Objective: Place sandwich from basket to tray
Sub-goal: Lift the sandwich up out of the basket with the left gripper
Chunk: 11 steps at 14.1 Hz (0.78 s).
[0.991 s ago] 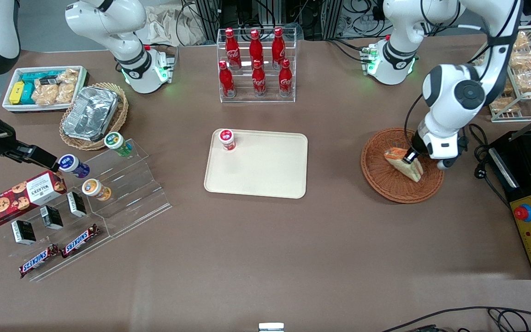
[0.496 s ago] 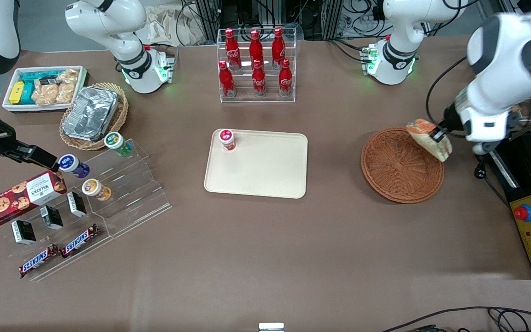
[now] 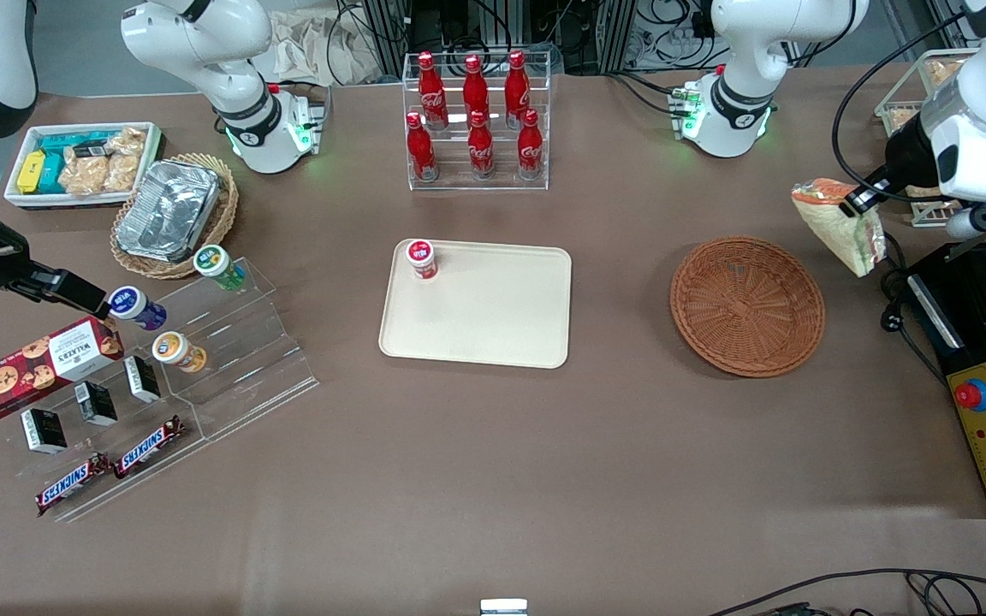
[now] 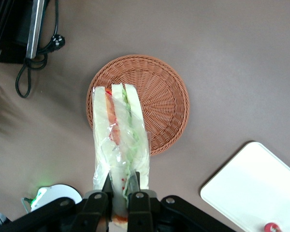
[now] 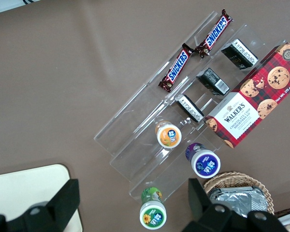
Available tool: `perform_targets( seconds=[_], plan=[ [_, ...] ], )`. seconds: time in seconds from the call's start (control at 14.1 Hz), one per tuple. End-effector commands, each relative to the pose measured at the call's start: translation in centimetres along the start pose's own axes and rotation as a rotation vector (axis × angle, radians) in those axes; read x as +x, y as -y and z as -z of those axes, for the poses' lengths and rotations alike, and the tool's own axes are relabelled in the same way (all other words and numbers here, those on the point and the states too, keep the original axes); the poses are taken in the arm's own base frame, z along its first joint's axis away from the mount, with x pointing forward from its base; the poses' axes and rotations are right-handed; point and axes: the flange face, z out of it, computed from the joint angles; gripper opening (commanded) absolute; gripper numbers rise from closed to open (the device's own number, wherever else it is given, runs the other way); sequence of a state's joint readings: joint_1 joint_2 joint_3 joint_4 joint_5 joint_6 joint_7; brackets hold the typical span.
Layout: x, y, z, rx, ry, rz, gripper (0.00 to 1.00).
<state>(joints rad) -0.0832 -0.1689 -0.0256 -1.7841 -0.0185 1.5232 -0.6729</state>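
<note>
Claw [image 4: 121, 186]: clamped on the sandwich [image 3: 840, 224], now lifted clear of the basket [image 3: 747, 306] and raised toward the working arm's end of the tabletop. Basket: emptied. Tray [image 3: 493, 325]: awaiting delivery; carry across remains.

The front view looks steeply down over the whole counter [image 3: 493, 479]. The left wrist view looks straight down past the gripper [image 4: 120, 186] from high up, sharing the basket [image 3: 747, 306] and tray [image 3: 493, 334]. The right wrist view looks down, closer.
</note>
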Motion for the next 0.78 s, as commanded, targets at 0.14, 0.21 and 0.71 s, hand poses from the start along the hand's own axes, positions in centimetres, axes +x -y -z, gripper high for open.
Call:
perform_targets(
  seconds=[0.14,0.21,0.71],
  plan=[
    [0.3,-0.5,0.3,-0.004,0.023,-0.123,0.00],
    [0.0,-0.9,0.2,0.000,0.023,-0.136,0.00],
    [-6.1,-8.1,-0.5,0.035,0.005,-0.306,0.00]
  ],
)
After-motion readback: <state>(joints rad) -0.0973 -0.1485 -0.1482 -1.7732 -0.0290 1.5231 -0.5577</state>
